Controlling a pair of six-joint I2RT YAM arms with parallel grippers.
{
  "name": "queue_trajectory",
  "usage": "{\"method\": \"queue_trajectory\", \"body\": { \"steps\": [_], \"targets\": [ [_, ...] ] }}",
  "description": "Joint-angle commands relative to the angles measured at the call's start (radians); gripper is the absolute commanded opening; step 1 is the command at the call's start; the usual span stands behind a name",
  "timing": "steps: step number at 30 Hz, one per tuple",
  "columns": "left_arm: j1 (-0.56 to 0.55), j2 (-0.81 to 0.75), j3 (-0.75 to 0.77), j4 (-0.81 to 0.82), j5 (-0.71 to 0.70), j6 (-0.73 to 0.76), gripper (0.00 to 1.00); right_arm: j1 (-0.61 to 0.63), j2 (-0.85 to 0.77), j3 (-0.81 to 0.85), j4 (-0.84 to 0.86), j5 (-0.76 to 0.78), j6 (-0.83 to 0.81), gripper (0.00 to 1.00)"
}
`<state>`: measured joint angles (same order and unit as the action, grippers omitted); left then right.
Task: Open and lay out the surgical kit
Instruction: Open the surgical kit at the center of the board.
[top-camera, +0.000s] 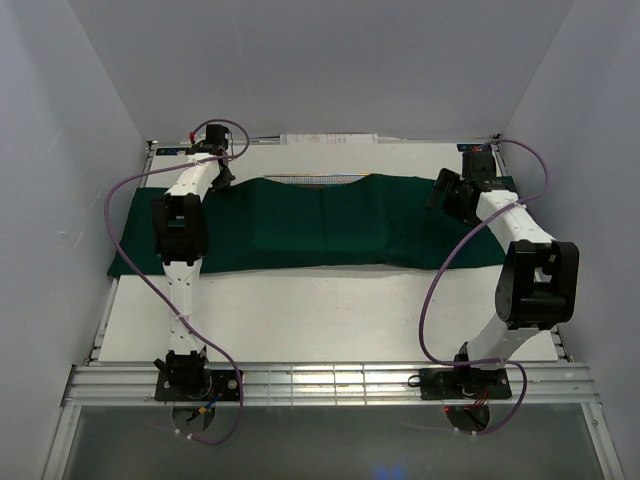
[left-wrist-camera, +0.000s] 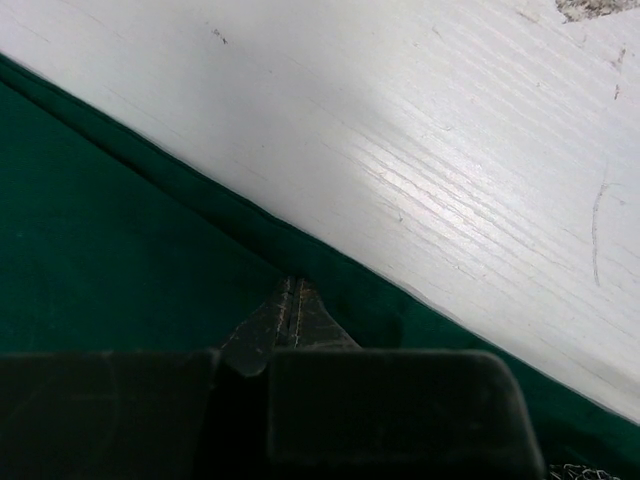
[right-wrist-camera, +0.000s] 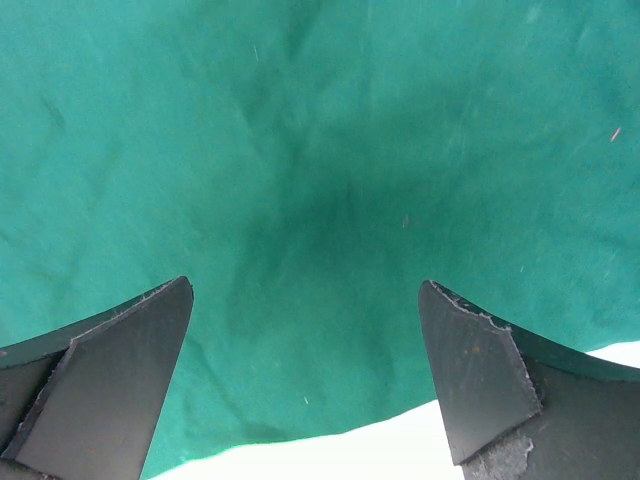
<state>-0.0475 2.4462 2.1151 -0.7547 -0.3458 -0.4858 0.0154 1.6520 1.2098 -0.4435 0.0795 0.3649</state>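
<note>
The dark green cloth (top-camera: 320, 225) of the surgical kit lies spread wide across the table. A strip of the silver wire-mesh tray (top-camera: 315, 180) shows at its far edge; the rest is covered. My left gripper (top-camera: 222, 178) is at the cloth's far edge, left of the tray. In the left wrist view it (left-wrist-camera: 292, 290) is shut, tips pinched at the cloth's hem (left-wrist-camera: 200, 215). My right gripper (top-camera: 445, 190) hangs over the cloth's right part. In the right wrist view it (right-wrist-camera: 305, 285) is open and empty above the cloth (right-wrist-camera: 320, 150). Scissors, forceps and packets are hidden.
White table (top-camera: 330, 310) lies in front of the cloth, and a strip of it (left-wrist-camera: 450, 150) runs behind the far hem. A corner of mesh (left-wrist-camera: 590, 472) shows beside the left gripper. Grey walls close in on three sides. Purple cables loop off both arms.
</note>
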Motion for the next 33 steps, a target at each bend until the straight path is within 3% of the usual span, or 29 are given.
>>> {"method": "queue_trajectory", "body": {
  "steps": [1,7,16,19,33],
  "targets": [
    [0.006,-0.093,-0.01,0.014,0.021,0.007,0.0,0.006,0.029,0.092,0.008,0.061,0.025,1.0],
    [0.005,-0.107,-0.018,0.014,0.016,0.003,0.0,0.015,0.112,0.24,-0.011,0.109,0.097,1.0],
    [0.005,-0.113,-0.018,0.014,0.018,-0.007,0.0,0.055,0.373,0.574,-0.13,0.181,0.196,1.0],
    [0.005,-0.119,-0.021,0.015,0.019,-0.011,0.0,0.06,0.451,0.651,-0.152,0.195,0.221,0.95],
    [0.005,-0.133,-0.041,0.018,0.024,-0.013,0.0,0.09,0.673,0.838,-0.155,0.192,0.204,0.93]
  ]
}}
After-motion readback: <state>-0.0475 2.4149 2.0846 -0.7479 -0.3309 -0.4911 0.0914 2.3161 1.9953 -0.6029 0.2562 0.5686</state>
